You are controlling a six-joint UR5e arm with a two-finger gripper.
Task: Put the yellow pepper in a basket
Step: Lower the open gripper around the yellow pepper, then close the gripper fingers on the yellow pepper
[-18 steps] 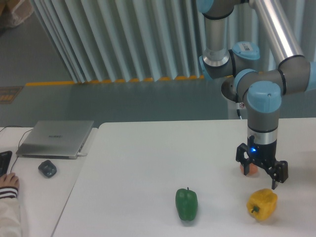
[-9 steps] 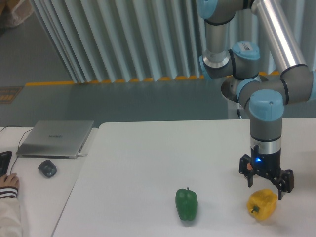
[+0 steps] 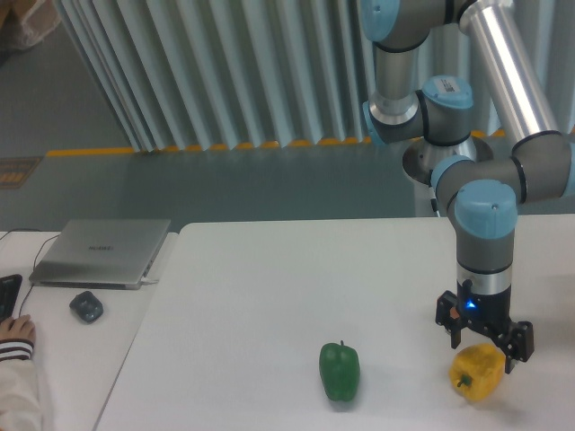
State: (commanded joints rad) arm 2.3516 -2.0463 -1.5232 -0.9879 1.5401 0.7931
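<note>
Both fingers of the wide-spread gripper (image 3: 485,348) hang above the yellow pepper (image 3: 478,373) top.

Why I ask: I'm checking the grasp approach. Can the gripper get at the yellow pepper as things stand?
Probably yes. The open gripper hangs right over the yellow pepper, fingers still above its top, and the green pepper lies well off to the side.

Behind the white table (image 3: 269,296) runs a wall of pale, vertically ribbed panels (image 3: 225,72), meeting a grey-green floor (image 3: 180,189) along a strip of yellow-orange marking (image 3: 90,151). A lower, paler desk (image 3: 63,359) adjoins the table on the far left side, carrying a closed silver laptop (image 3: 101,252) and a dark mouse (image 3: 86,306). Light is even and soft.
</note>
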